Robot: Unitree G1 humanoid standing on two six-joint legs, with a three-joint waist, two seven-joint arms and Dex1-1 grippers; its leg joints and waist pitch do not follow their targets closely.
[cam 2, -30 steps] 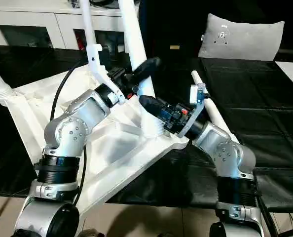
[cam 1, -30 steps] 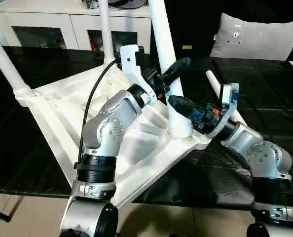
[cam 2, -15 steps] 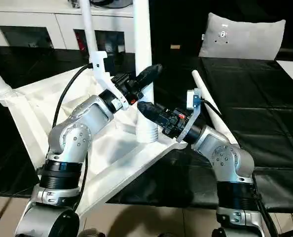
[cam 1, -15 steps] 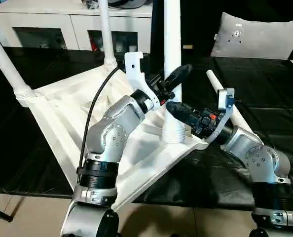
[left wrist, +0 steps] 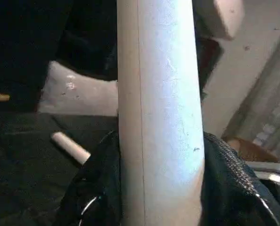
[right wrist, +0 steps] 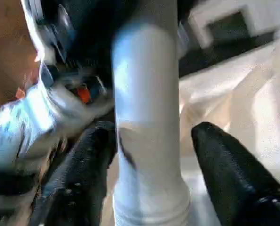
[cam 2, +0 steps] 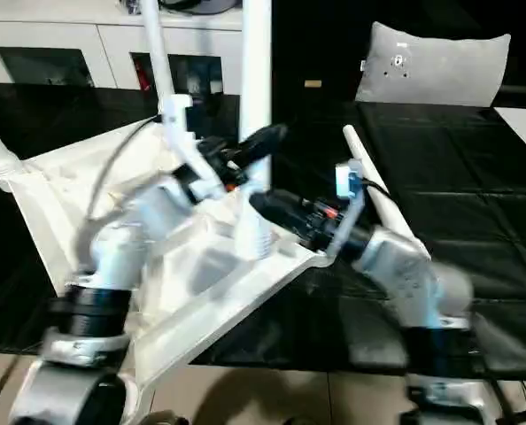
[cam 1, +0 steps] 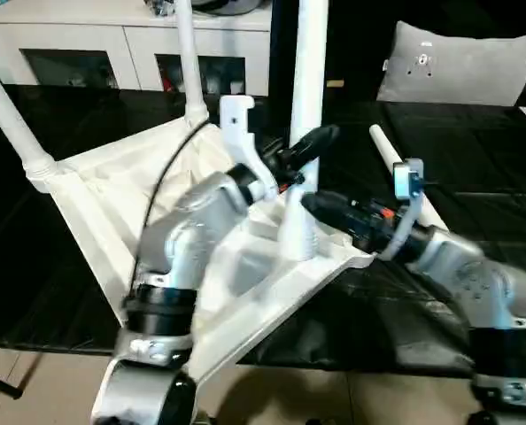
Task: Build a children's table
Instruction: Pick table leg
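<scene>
The leg (cam 1: 305,115) between the grippers, tilted a second ago, now stands upright in the right corner socket (cam 1: 299,241) of the overturned tabletop (cam 1: 104,190). 2 more legs (cam 1: 15,119) rise from the left and far sockets. The left gripper (left wrist: 154,197) clamps the leg; the right gripper (right wrist: 154,155) brackets its base, fingers apart. A 4th leg (cam 1: 396,164) lies on the black counter (cam 1: 475,159) toward its right edge.

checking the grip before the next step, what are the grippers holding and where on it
The left gripper clamps the upright table leg part-way up its shaft. The right gripper is open around its lower end, near the collar, one finger clear.
</scene>
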